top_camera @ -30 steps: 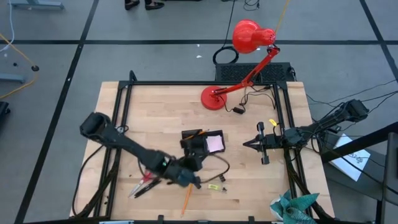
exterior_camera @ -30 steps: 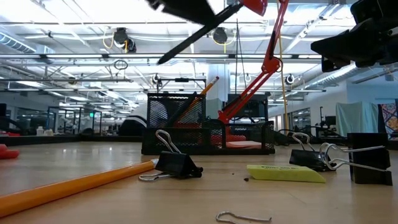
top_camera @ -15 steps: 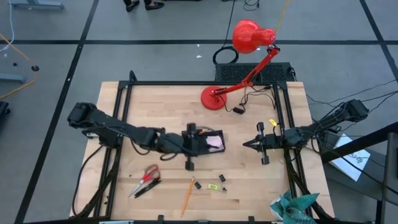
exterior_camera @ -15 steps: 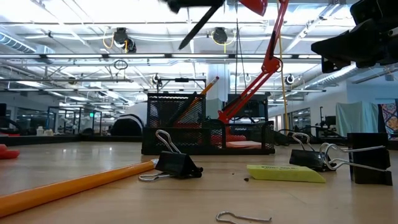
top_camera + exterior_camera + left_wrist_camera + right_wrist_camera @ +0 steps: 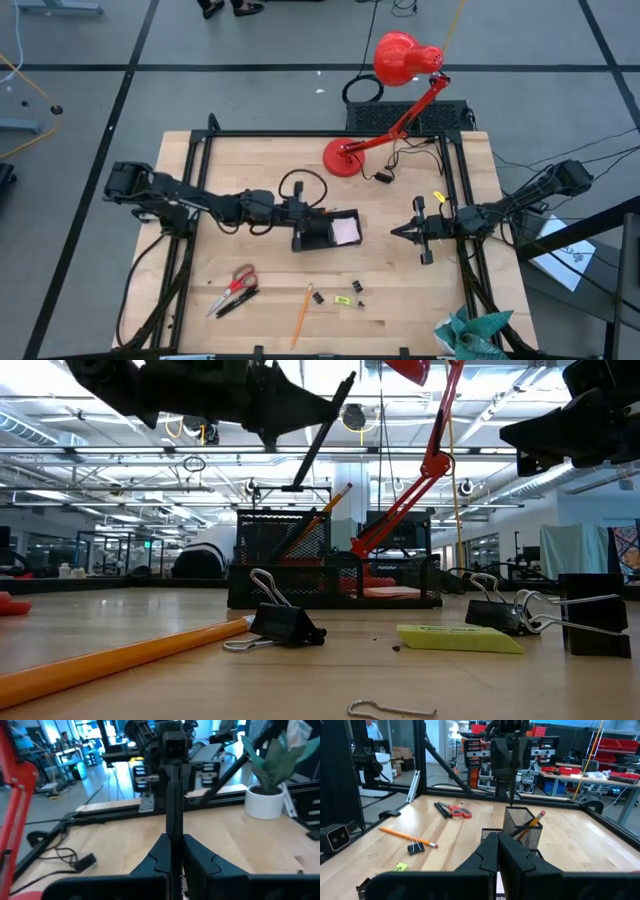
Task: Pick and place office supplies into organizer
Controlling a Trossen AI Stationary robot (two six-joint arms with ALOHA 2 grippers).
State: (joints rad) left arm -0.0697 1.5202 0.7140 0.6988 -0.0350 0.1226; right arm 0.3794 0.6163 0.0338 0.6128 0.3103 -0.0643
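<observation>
Organizer (image 5: pixel 322 231) mid-table; scissors (image 5: pixel 236 289) and pencil (image 5: pixel 301 318) nearer front edge; lamp (image 5: pixel 385 100) behind organizer.

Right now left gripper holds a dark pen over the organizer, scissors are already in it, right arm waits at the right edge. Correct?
One thing is wrong: the scissors are not in the organizer; the high view shows them lying on the table near the front-left. The rest holds: the left gripper holds the dark pen over the organizer, and the right gripper waits at the right edge.
</observation>
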